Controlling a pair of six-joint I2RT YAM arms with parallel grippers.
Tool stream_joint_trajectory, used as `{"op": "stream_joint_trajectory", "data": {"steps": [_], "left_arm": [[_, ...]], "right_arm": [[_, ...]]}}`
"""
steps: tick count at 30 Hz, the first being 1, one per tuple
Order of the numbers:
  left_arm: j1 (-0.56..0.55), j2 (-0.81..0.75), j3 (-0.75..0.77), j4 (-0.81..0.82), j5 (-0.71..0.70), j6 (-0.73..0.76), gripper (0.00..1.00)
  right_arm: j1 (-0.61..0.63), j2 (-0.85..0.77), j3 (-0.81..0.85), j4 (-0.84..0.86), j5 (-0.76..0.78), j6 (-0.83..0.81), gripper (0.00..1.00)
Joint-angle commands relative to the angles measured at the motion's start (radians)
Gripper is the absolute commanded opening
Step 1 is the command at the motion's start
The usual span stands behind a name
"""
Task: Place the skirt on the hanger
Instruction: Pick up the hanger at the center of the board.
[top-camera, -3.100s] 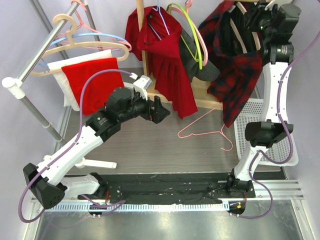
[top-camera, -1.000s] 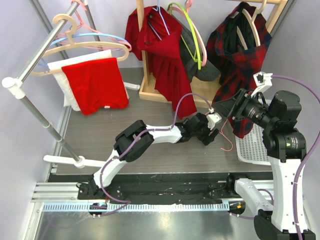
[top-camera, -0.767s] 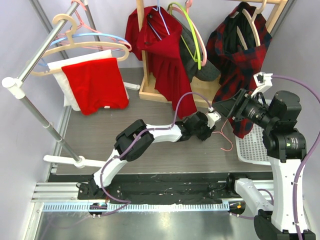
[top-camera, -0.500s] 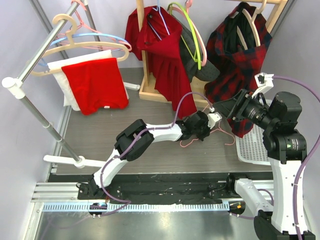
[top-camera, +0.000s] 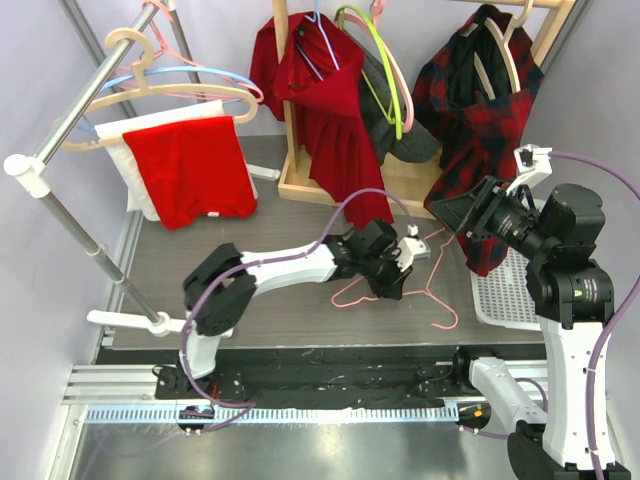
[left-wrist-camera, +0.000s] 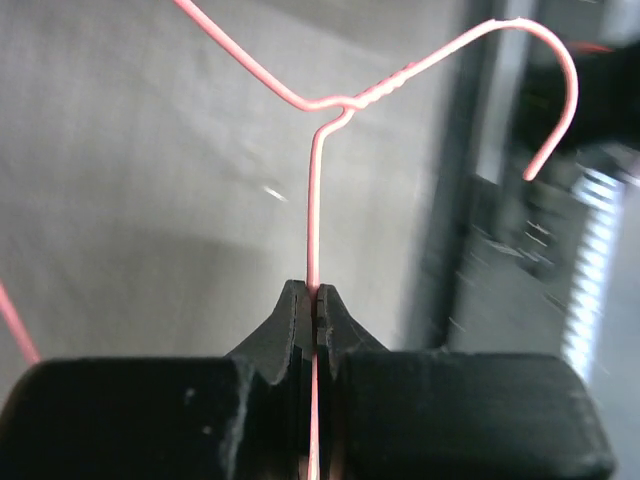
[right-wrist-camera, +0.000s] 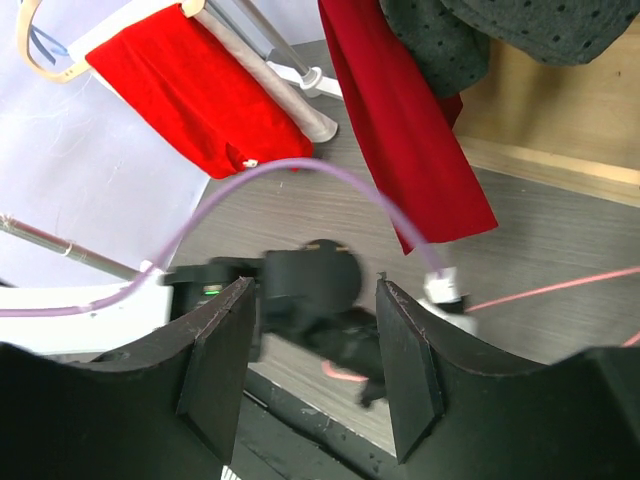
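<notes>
The left claw (left-wrist-camera: 315, 300) pinches the pink wire hanger (left-wrist-camera: 312, 200) tight near its twisted neck, probably to present it. The right claw (right-wrist-camera: 312, 350) gapes empty beside the plaid skirt (top-camera: 480, 130), which hangs on the rack.

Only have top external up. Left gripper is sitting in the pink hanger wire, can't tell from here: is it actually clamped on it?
Observer: Yes. In the left wrist view the left gripper is shut on the pink hanger, with the wire pinched right at the tips.
Operator: Hook caught on anything?
Observer: No. The hook curls off to the right in that view with nothing hanging on it.
Operator: Right gripper?
Observer: In the right wrist view the right gripper is open, jaws well apart and nothing between them.
</notes>
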Motion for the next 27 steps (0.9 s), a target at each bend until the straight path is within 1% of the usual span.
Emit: {"op": "stream_joint_trajectory", "data": {"steps": [1,4,5,9,11,12,13,14,16,17,18,19,20,22,24,25,26,27], "left_arm": [[-0.005,-0.206,-0.087,-0.083,0.117,-0.003,0.0],[-0.005,-0.328,-0.156,-0.126,0.071,0.0,0.0],[-0.003,-0.353,-0.168,-0.174,0.059,0.003,0.0],[-0.005,-0.469,-0.173,-0.294,0.044,0.017,0.0],[-0.005,-0.552,-0.19,-0.32,0.045,0.011,0.0],[-0.003,-0.58,-0.193,-0.36,0.045,0.009,0.0],[-0.003,-0.606,-0.196,-0.379,0.05,0.009,0.0],[-0.003,-0.664,-0.198,-0.397,0.05,0.005,0.0],[-0.003,-0.719,-0.199,-0.443,0.036,-0.005,0.0],[-0.003,-0.763,-0.199,-0.463,0.037,-0.014,0.0],[-0.002,-0.788,-0.202,-0.478,0.03,-0.025,0.0],[0.004,-0.808,-0.201,-0.489,0.036,-0.037,0.0],[0.007,-0.845,-0.199,-0.497,0.042,-0.048,0.0],[0.021,-0.876,-0.198,-0.52,0.04,-0.054,0.0],[0.065,-0.92,-0.201,-0.526,0.042,-0.06,0.0],[0.087,-0.933,-0.205,-0.523,0.05,-0.063,0.0],[0.146,-0.949,-0.21,-0.521,0.104,-0.065,0.0],[0.179,-0.954,-0.216,-0.521,0.138,-0.063,0.0]], "right_arm": [[0.002,-0.007,0.019,0.08,0.013,0.017,0.56],[0.002,-0.007,-0.003,0.109,0.015,0.004,0.57],[0.002,-0.004,-0.01,0.118,0.018,0.0,0.58],[0.002,0.002,-0.055,0.191,0.024,-0.025,0.63],[0.002,0.007,-0.067,0.236,-0.033,-0.058,0.66],[0.002,0.016,-0.09,0.291,-0.072,-0.081,0.66],[0.002,0.024,-0.095,0.305,-0.205,-0.164,0.66],[0.002,0.034,-0.099,0.313,-0.276,-0.221,0.66],[0.006,0.038,-0.121,0.324,-0.435,-0.326,0.66],[0.006,0.036,-0.133,0.325,-0.467,-0.403,0.66],[0.006,0.021,-0.145,0.334,-0.49,-0.446,0.68],[0.006,0.013,-0.165,0.368,-0.542,-0.457,0.71],[0.006,0.011,-0.193,0.415,-0.562,-0.462,0.72],[0.006,0.047,-0.196,0.411,-0.62,-0.468,0.74],[0.006,0.089,-0.175,0.326,-0.599,-0.516,0.74],[0.04,0.099,-0.159,0.26,-0.52,-0.534,0.74],[0.091,0.103,-0.15,0.224,-0.464,-0.592,0.74],[0.134,0.102,-0.147,0.206,-0.408,-0.606,0.73]]}}
